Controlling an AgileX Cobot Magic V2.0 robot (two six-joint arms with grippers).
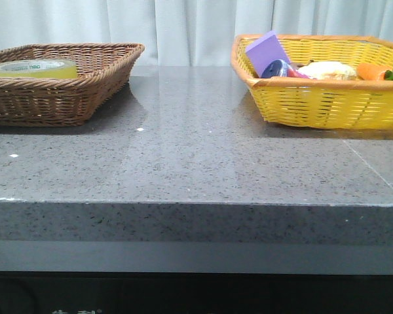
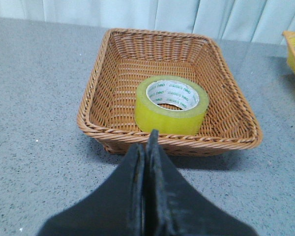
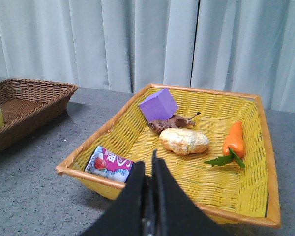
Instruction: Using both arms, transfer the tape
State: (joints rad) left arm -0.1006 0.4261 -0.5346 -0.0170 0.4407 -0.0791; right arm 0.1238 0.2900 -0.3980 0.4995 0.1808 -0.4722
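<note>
Tape (image 2: 171, 104) lies flat inside brown wicker basket (image 2: 96, 101) on table (image 1: 196, 157); transfer looks already done. Left gripper (image 2: 148, 147) hovers short of basket rim, jaws together; right gripper (image 3: 148, 172), near yellow basket (image 3: 263, 162), likewise. Next, prob.: left stays clear of basket.

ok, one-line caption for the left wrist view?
Left hand, shut, faces the brown wicker basket holding the yellow tape lying flat on the grey table.

The front camera looks low across the desk (image 1: 196, 150). Each wrist camera looks across at one basket and part of the other. All three see the brown basket (image 1: 59, 85).
</note>
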